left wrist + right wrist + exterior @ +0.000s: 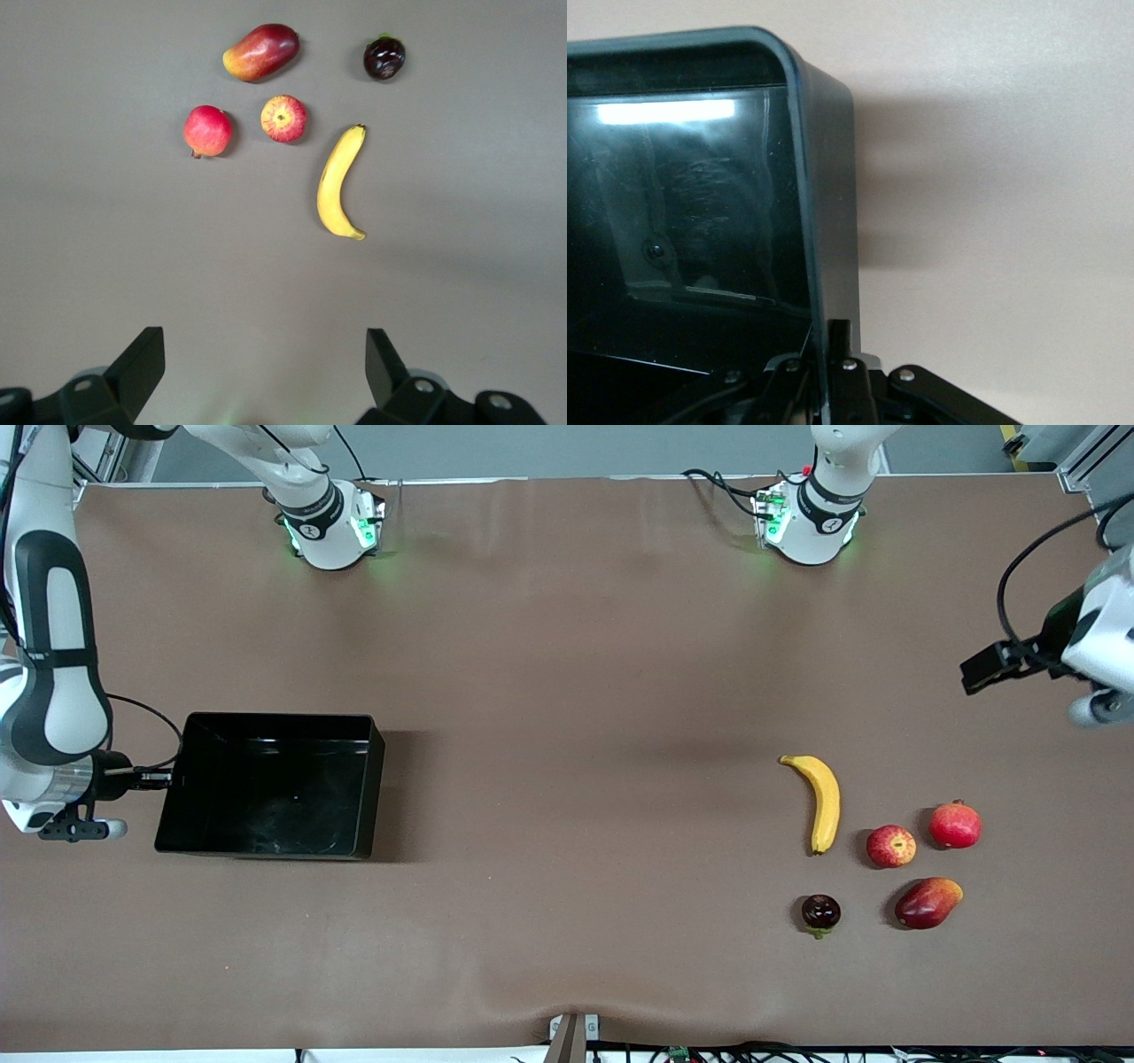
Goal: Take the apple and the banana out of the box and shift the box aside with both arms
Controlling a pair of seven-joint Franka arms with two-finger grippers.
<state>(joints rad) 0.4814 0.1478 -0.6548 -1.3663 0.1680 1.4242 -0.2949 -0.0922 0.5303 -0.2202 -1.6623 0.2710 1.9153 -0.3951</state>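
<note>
The right tool (168,778) reaches down, clenched on the black box's (275,784) end wall at the right arm's end of the desk (567,691). The banana (822,802) lies lengthwise toward the camera, the apple (890,846) beside it. The left tool (266,367) hangs released over bare desk near both fruits.

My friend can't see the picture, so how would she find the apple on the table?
Look toward the left arm's end of the brown table, where five fruits sit together. The apple lies in the middle of the group, between the banana and the pomegranate. It is the small round red one with yellow patches.
</note>
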